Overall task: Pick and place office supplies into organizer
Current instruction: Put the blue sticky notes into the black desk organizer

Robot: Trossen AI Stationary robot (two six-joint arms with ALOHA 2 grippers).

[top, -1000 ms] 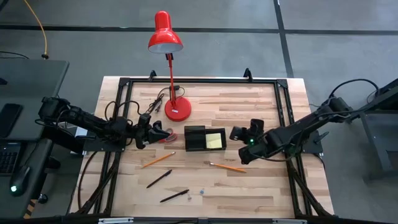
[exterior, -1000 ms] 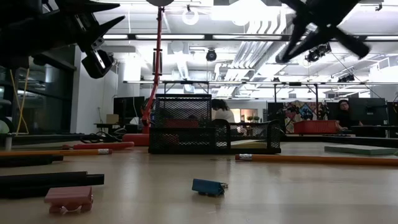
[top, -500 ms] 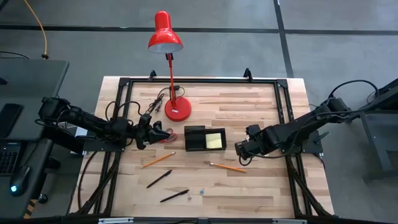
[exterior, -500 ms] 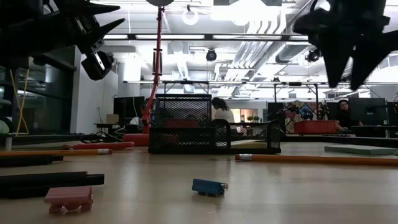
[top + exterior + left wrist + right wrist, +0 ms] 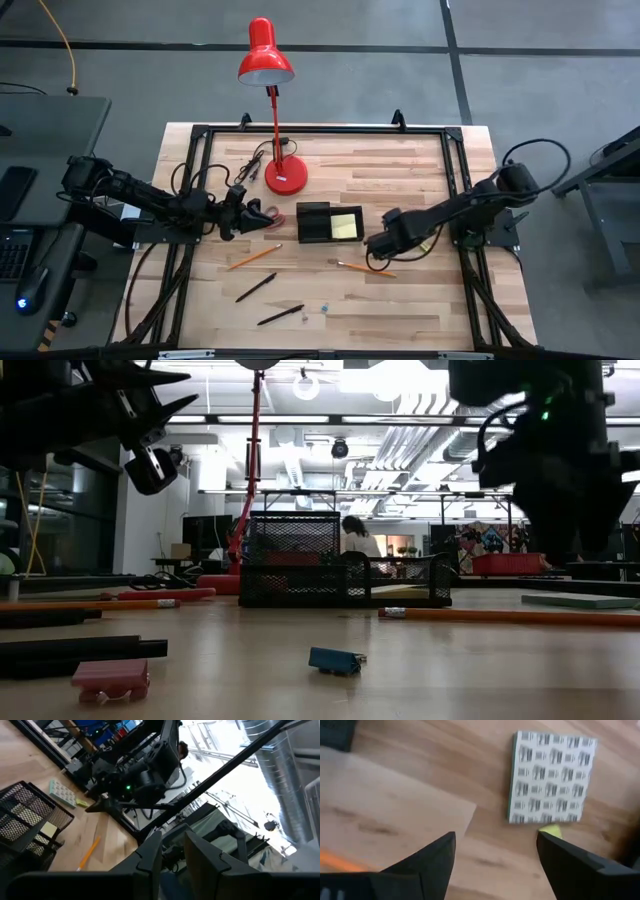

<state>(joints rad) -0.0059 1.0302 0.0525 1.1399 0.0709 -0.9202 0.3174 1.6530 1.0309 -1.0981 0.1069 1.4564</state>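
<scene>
The black organizer [image 5: 318, 222] stands mid-table with a yellow sticky pad [image 5: 347, 225] in its right compartment. My right gripper [image 5: 375, 248] hangs open just right of it, fingers down over bare wood [image 5: 495, 850]. A teal pad [image 5: 550, 775] with a printed top and a tiny yellow block [image 5: 550, 831] lie just ahead of it. My left gripper [image 5: 245, 213] is raised and tipped upward left of the organizer, fingers a little apart [image 5: 174, 851] with nothing seen between them. The red-handled scissors [image 5: 266, 215] lie beside it.
Two orange pencils [image 5: 253, 257] [image 5: 365, 268] and two black pens [image 5: 256, 287] [image 5: 280, 315] lie on the near half. Small bits [image 5: 325, 308] lie near the front. The red lamp [image 5: 285, 175] and a black cord [image 5: 255, 165] stand behind the organizer.
My right gripper has moved from beside the organizer toward the table's near edge, turned its fingers downward, come lower and opened. The left arm has kept nearly still.
</scene>
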